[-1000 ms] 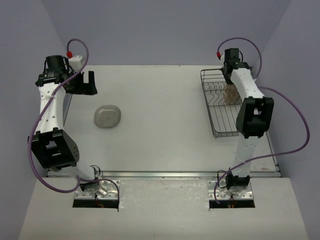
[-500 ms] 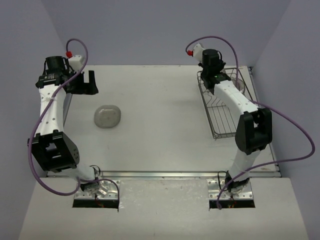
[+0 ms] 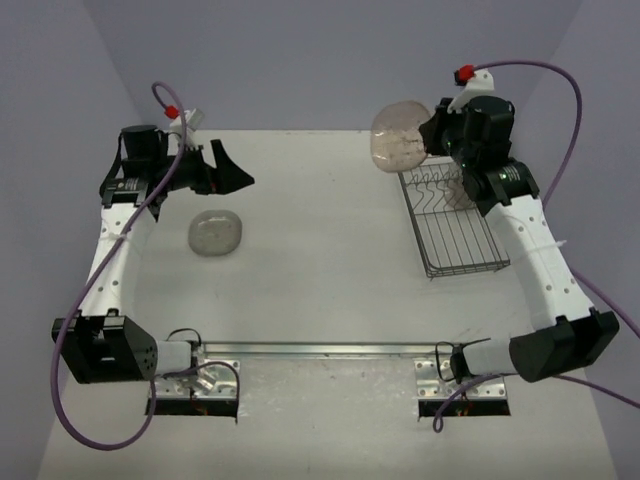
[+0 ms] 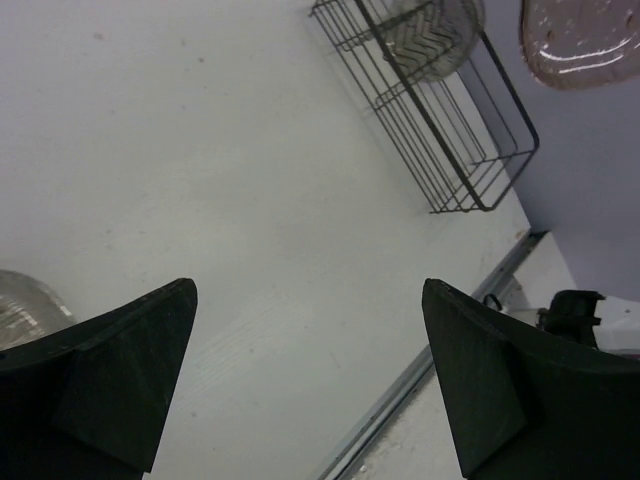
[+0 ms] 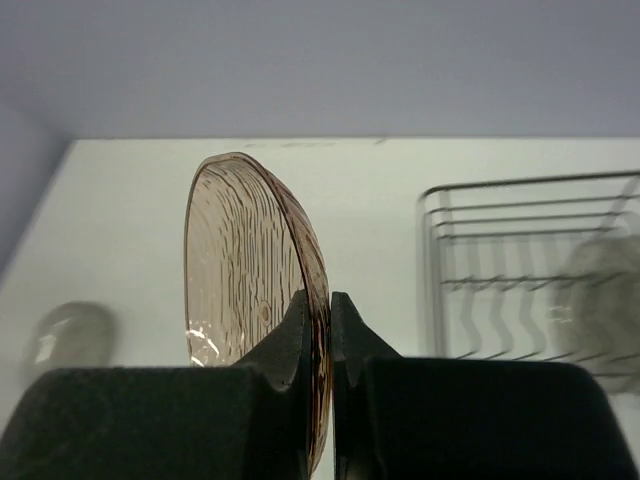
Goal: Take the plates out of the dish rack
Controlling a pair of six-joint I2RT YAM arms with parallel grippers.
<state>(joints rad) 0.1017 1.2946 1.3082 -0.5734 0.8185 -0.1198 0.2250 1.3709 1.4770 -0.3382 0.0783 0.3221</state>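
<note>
My right gripper (image 3: 424,136) is shut on the rim of a smoky brown plate (image 3: 398,135) and holds it on edge in the air, just beyond the far left corner of the dish rack (image 3: 460,245). In the right wrist view the fingers (image 5: 330,300) pinch that plate (image 5: 250,260). A second, greyish plate (image 3: 462,186) stands in the rack's far end. A clear plate (image 3: 215,232) lies flat on the table at the left. My left gripper (image 3: 236,176) is open and empty, above and behind that plate.
The left wrist view shows the rack (image 4: 440,140), the plate in it (image 4: 430,30), the held plate (image 4: 580,35) and an edge of the table plate (image 4: 20,305). The table's metal front rail (image 3: 330,349) runs along the near edge.
My right gripper has lifted the brown plate out of the rack and swung it up and left. My left arm has turned its open gripper toward the table's middle.
</note>
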